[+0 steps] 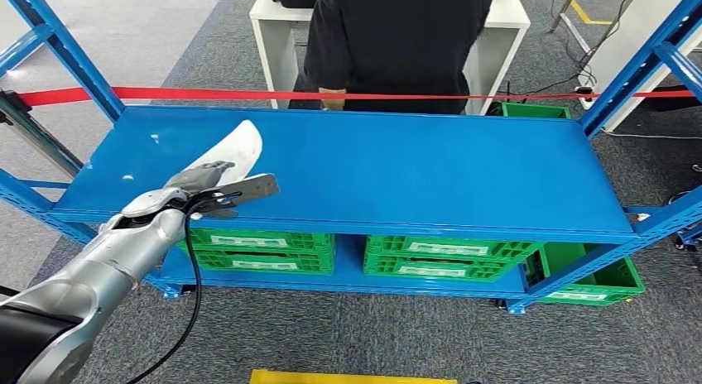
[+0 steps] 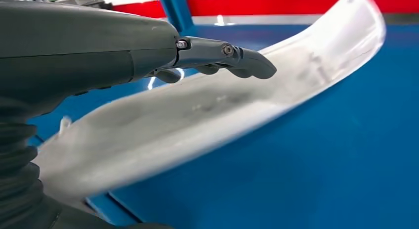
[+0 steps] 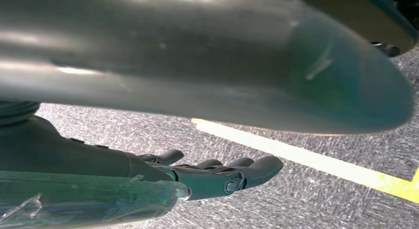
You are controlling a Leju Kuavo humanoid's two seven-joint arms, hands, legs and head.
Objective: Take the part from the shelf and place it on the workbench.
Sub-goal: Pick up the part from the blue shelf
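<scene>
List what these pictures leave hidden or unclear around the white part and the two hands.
- Left hand, head view: its fingers lie over the white part; the hand itself hides whether they grip it.
- White part, left wrist view: its near end is hidden behind the wrist cover.
- Right hand, right wrist view: a blurred grey body part covers everything above it.
- Person, head view: cut off by the top edge.
</scene>
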